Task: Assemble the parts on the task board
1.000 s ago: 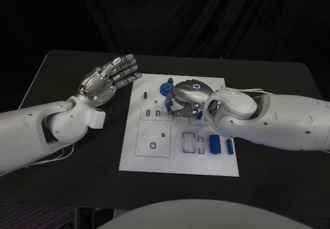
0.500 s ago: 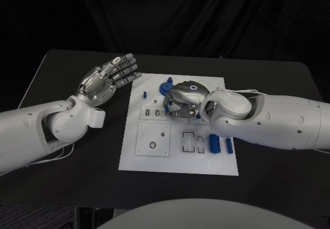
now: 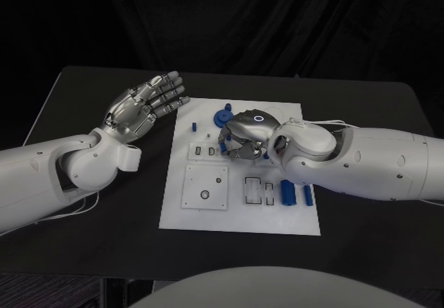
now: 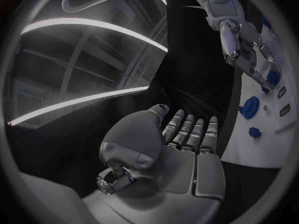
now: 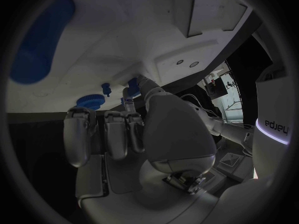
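From the head camera, the right robot hand (image 3: 245, 136) is curling its silver fingers down over the flat white rectangular task board (image 3: 242, 215) on the matte black desk (image 3: 92, 90); what it grips I cannot tell. A round blue toothed gear part (image 3: 223, 118) is sitting just beyond it, two blue cylinder parts (image 3: 289, 193) nearer the robot. The left robot hand (image 3: 144, 109) is hovering beside the board, fingers straight and spread, holding nothing.

The left wrist camera is showing that bare palm (image 4: 181, 159), with the gear (image 4: 249, 106) ahead.

The right wrist camera is showing fingers (image 5: 106, 132) bent inward towards the gear (image 5: 91, 101).

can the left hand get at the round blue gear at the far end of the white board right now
Probably yes. The left hand is raised, open and holding nothing, beside the white task board. The round blue gear-shaped part lies uncovered on the board's far end, with the right hand just nearer than it, which could crowd the approach.
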Controlling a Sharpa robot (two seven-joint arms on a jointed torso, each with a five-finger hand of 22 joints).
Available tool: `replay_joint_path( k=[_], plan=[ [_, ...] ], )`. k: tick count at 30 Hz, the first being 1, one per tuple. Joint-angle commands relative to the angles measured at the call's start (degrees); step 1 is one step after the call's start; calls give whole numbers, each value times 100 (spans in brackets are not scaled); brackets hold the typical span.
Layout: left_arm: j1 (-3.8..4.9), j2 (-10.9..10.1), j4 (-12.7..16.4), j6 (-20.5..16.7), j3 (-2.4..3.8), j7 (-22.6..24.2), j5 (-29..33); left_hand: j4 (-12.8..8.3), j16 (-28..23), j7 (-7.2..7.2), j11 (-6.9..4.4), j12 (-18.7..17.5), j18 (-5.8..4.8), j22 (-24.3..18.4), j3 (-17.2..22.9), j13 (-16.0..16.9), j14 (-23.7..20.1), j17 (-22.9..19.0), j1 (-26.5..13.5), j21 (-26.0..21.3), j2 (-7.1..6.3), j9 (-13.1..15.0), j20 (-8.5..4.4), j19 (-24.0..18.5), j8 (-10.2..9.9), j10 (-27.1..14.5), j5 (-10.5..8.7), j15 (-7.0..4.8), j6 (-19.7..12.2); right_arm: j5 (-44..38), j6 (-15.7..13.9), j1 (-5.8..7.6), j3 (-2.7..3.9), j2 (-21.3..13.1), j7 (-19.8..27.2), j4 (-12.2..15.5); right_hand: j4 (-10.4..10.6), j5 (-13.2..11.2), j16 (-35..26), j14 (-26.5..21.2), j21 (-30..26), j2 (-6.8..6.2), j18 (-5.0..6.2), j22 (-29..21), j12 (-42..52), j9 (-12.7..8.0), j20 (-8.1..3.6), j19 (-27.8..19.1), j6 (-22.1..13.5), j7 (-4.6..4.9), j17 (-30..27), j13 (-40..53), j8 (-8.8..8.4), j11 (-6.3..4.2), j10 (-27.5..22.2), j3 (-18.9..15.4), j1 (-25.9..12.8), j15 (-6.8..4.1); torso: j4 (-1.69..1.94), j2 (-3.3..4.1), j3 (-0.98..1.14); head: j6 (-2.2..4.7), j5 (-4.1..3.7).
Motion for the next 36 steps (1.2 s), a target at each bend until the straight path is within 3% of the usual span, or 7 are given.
replay_joint_path(
  k=[1, 15, 19, 22, 29, 36],
  plan=[
    [-11, 13, -1, 107, 4, 237, 2, 4, 31, 138, 19, 11, -78, 3, 39, 5, -7, 9, -51, 14, 8, 5, 11, 32, 22, 4, 37, 52, 28, -45, 148, -19, 0, 4, -119, -6, -6, -77, 15, 601, -33, -18, -25, 1212, 16, -35, 64, 288, -180, 47, 1510, 1508, -112, 73, 599, -44, -38, 72, 3, -1, 1, 0, -1],
    [-15, 19, -26, 121, 4, 229, 2, 4, 31, 138, 19, 11, -78, 3, 39, 5, -7, 9, -51, 14, 8, 5, 11, 32, 22, 4, 37, 52, 28, -45, 194, -23, 0, 15, -111, -27, -6, -286, 15, 601, -50, -52, -20, 1212, 16, -103, 145, 283, -561, 133, 1510, 1508, -328, 143, 599, -109, -64, 143, 1, 2, 2, 0, -13],
    [-17, 20, -31, 125, 4, 226, 2, 3, 30, 140, 17, 9, -78, 2, 47, 4, -11, 8, -57, 12, 9, 4, 10, 29, 21, -1, 37, 52, 25, -45, 204, -23, 0, 12, -94, -32, 52, -593, 15, 601, -82, -88, -11, 1202, 16, -214, 134, 268, -936, 158, 1510, 1508, -499, 108, 599, -193, -123, 118, 1, 1, 1, 0, -12],
    [-18, 16, -30, 125, 4, 227, 2, 3, 30, 140, 17, 9, -78, 2, 47, 4, -11, 8, -57, 12, 9, 4, 10, 29, 21, -1, 37, 52, 25, -45, 154, -23, 0, 6, -51, -36, 91, -711, 15, 601, -90, -107, -10, 1202, 16, -261, 122, 266, -1043, 158, 1510, 1508, -503, 92, 599, -230, -143, 104, 2, 1, 1, 0, -10],
    [-19, -15, -4, 90, 4, 261, 2, 1, 28, 140, 16, 7, -79, 2, 54, 3, -14, 7, -61, 12, 9, 4, 10, 28, 21, -5, 37, 51, 28, -38, -201, -23, 4, -69, 127, 25, 262, -1002, 15, 601, -90, -225, -12, 1209, 16, -325, 98, 271, -1103, 138, 1510, 1508, -470, 64, 599, -328, -220, 80, 1, 0, 0, 7, -19],
    [-19, -32, -5, 49, 4, 278, 2, 1, 28, 140, 16, 7, -79, 2, 54, 3, -14, 7, -61, 12, 9, 4, 10, 28, 21, -5, 37, 51, 28, 202, -638, -18, 19, -299, 374, 287, 610, -1035, 15, 601, -60, -439, -22, 1232, 16, -376, 61, 290, -1107, 115, 1510, 1508, -450, 33, 599, -437, -307, 50, -3, 0, 2, 133, 3]
  ],
)
